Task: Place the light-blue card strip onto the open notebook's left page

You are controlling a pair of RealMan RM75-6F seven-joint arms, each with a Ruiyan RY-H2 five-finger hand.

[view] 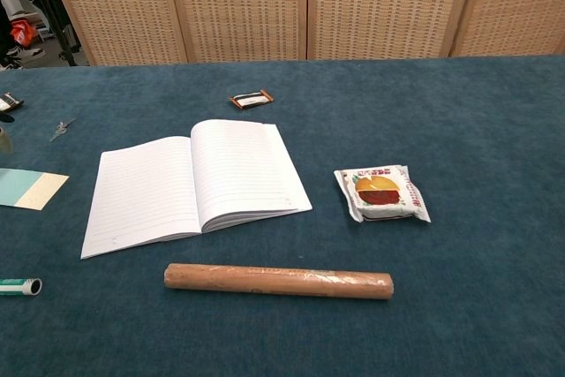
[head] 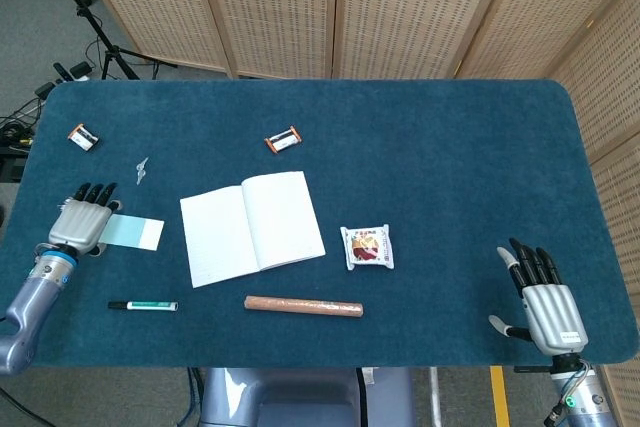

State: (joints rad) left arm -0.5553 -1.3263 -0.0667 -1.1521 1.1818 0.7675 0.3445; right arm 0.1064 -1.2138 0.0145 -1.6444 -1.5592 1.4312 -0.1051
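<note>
Left hand is down flat on the near end of the light-blue card strip, fingers pointing forward across it, pressing rather than gripping as far as I can see. The strip lies on the blue table, just left of the open notebook and not touching it; its cream end points at the notebook's left page. Right hand hovers over the table's near right corner, fingers apart, holding nothing. A marker sits below the strip, a brown roll lies in front of the notebook, a snack packet to its right, a small clip above the left hand
</note>
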